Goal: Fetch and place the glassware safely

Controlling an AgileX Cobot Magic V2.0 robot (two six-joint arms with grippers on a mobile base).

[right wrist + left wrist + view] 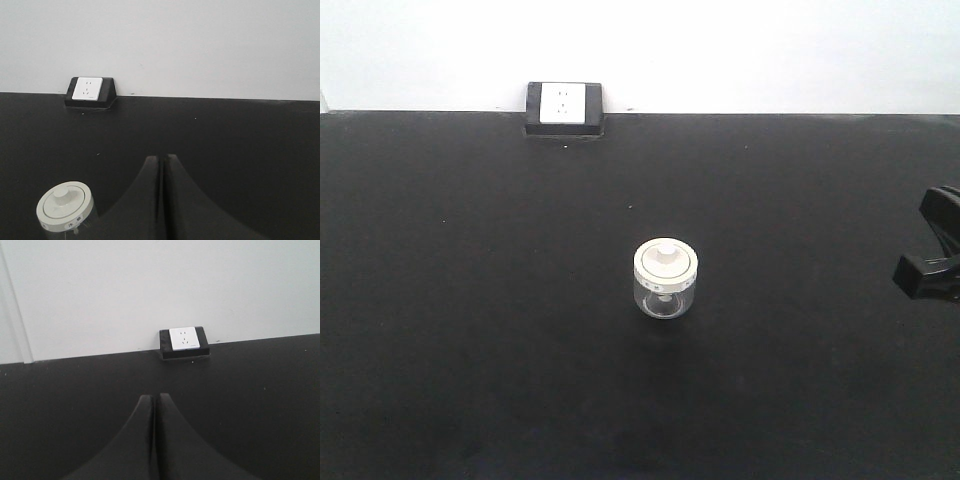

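The glassware (pixel 665 279), a squat clear jar with a round cream-white lid and a central knob, stands upright in the middle of the black table (pixel 470 300). The right wrist view shows the glassware (pixel 65 206) at the lower left, left of my right gripper (pixel 161 159), whose two dark fingers are pressed together with nothing between them. In the front view a black part of the right arm (pixel 932 260) reaches in at the right edge, well apart from the jar. My left gripper (pixel 153 399) is shut and empty, and the jar is out of its view.
A white socket in a black housing (pixel 563 107) sits at the table's far edge against the white wall (pixel 770 50). The same socket (pixel 184 341) lies ahead of the left gripper, and the socket (pixel 89 91) appears far left in the right wrist view.
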